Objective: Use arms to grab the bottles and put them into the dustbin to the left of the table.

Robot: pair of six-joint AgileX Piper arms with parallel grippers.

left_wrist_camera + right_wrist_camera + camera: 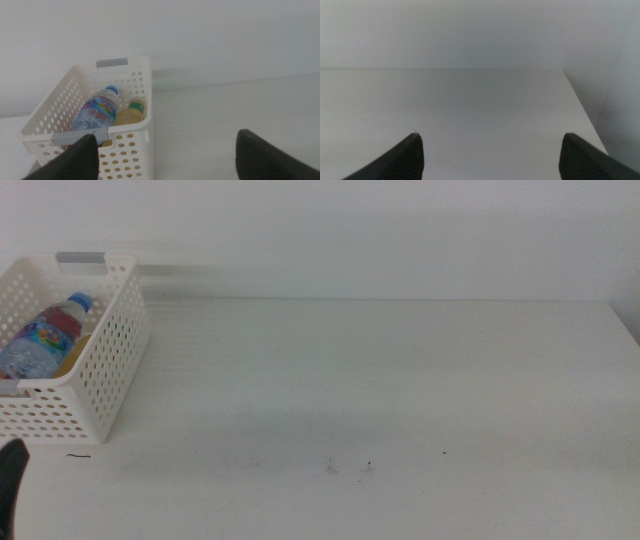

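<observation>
The white perforated dustbin (95, 370) with a grey handle bar stands at the table's (380, 390) left edge. Inside it lies the clear blue-capped water bottle (42, 337) beside the yellow tea bottle (72, 358). The left wrist view shows the same dustbin (127, 90), the water bottle (95, 112) and the tea bottle (129, 114) beside it. My left gripper (165, 152) hangs open just in front of the dustbin, nothing between its jaws; a dark tip of it (10, 480) shows at the middle view's lower left. My right gripper (492, 152) is open over bare tabletop.
A few small dark specks (350, 468) mark the tabletop near its front. A plain white wall runs behind the table. The table's right edge (582, 107) shows in the right wrist view.
</observation>
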